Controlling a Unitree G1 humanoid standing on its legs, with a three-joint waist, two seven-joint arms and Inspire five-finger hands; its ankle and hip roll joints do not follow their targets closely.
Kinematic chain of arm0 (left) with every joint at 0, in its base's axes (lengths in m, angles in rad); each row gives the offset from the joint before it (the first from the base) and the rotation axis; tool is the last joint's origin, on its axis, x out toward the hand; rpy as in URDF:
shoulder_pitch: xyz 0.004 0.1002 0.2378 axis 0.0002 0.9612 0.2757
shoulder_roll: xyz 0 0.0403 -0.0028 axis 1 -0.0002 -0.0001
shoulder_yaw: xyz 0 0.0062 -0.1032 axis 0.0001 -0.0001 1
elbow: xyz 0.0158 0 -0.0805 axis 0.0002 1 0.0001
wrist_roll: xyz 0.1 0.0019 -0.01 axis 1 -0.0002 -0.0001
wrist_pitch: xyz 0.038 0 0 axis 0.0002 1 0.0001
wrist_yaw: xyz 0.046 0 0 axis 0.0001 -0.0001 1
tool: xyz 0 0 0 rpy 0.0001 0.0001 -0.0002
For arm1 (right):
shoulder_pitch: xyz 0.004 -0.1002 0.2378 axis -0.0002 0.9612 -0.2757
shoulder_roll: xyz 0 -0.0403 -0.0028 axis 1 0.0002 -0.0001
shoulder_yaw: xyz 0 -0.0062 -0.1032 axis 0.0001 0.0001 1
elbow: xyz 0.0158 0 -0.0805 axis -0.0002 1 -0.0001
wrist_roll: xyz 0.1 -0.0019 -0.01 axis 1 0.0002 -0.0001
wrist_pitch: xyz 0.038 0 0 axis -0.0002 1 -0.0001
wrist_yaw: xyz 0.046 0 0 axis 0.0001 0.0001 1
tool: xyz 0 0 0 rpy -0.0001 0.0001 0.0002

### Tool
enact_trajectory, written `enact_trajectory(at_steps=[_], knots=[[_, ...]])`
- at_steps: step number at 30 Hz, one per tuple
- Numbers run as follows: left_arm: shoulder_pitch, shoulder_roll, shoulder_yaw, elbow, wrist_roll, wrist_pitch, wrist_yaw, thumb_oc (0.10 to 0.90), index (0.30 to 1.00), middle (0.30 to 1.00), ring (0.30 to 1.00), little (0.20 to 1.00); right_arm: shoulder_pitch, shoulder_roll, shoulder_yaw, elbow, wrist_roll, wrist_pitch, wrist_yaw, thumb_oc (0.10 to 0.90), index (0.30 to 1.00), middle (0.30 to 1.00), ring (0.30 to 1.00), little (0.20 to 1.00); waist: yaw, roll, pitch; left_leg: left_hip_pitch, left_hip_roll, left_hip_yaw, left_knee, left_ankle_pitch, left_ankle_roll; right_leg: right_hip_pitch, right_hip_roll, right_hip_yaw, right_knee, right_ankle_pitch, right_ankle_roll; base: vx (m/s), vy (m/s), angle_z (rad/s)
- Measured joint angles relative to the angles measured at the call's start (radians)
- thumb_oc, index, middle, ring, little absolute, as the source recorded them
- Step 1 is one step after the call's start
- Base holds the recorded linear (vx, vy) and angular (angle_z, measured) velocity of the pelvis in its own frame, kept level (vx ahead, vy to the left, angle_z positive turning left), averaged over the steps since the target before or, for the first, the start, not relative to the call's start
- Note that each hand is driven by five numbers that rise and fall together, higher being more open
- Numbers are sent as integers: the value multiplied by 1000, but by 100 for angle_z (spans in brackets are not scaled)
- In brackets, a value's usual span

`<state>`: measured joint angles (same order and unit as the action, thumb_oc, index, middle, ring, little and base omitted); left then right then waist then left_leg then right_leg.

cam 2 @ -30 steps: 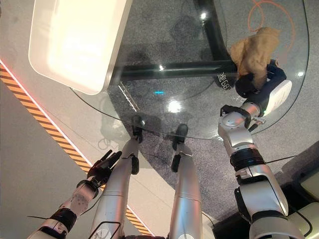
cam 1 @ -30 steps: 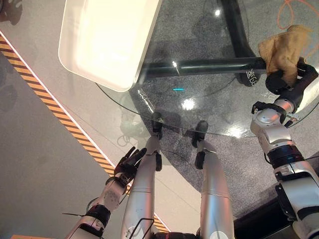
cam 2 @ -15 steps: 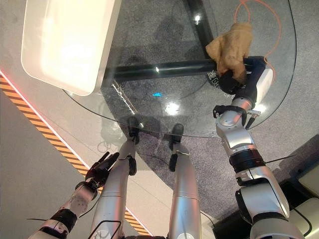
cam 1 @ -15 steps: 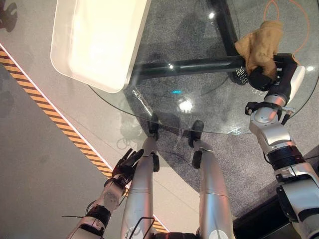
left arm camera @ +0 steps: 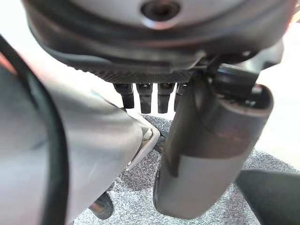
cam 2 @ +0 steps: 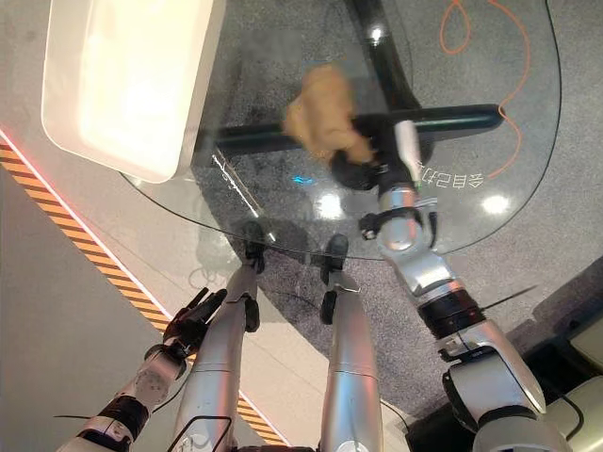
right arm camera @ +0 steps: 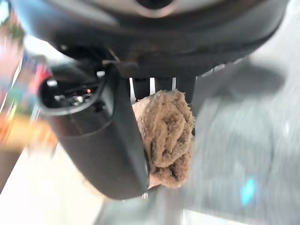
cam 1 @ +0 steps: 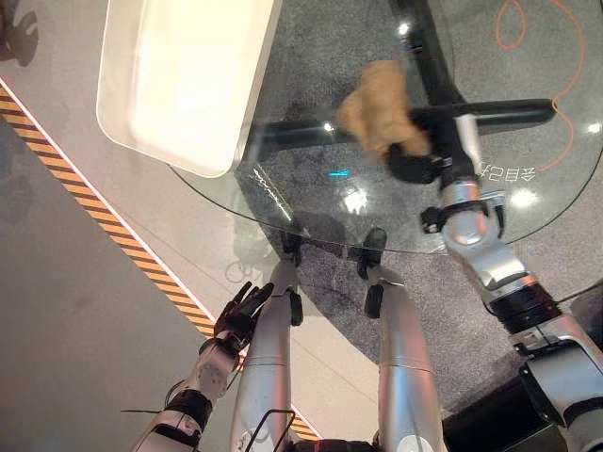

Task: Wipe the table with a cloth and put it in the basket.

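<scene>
My right robot hand (cam 1: 415,166) is clenched round the tan cloth (cam 1: 375,118), which bunches ahead of my fingers on the glass desk (cam 1: 528,202) — its length trailing toward the white basket (cam 1: 179,85) off to my left. My left robot hand (cam 1: 240,311) hangs low with relaxed fingers — farther off, holding nothing.

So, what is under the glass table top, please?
Through the glass table I see black base bars and grey carpet. The brown cloth in the right hand covers part of one bar.
</scene>
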<state>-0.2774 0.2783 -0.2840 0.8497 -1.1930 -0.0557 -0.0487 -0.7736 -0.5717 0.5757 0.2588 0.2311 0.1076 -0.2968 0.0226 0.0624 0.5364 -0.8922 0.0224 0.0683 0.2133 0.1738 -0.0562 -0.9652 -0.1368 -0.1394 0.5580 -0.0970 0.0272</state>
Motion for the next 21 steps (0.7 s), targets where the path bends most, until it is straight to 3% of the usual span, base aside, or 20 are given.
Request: enact_trajectory(at_steps=[6, 21], knots=[[-5, -8, -19, -10, 0, 2, -9, 800, 900, 900, 900, 900, 18, 59, 97, 3, -1, 10, 75, 100, 300, 300, 300, 200, 30, 1, 1, 2, -22, -25, 7, 2, 2, 8, -26, -17, 30, -23, 7, 11, 6, 16], [5, 4, -19, -4, -1, 2, -4, 800, 900, 900, 900, 900, 18, 27, 74, 9, 14, 25, 28, 100, 300, 300, 300, 200, 0, -9, 0, 14, -29, -26, 31, -10, 11, 33, -34, -19, 27, -26, 21, 0, -3, 1]])
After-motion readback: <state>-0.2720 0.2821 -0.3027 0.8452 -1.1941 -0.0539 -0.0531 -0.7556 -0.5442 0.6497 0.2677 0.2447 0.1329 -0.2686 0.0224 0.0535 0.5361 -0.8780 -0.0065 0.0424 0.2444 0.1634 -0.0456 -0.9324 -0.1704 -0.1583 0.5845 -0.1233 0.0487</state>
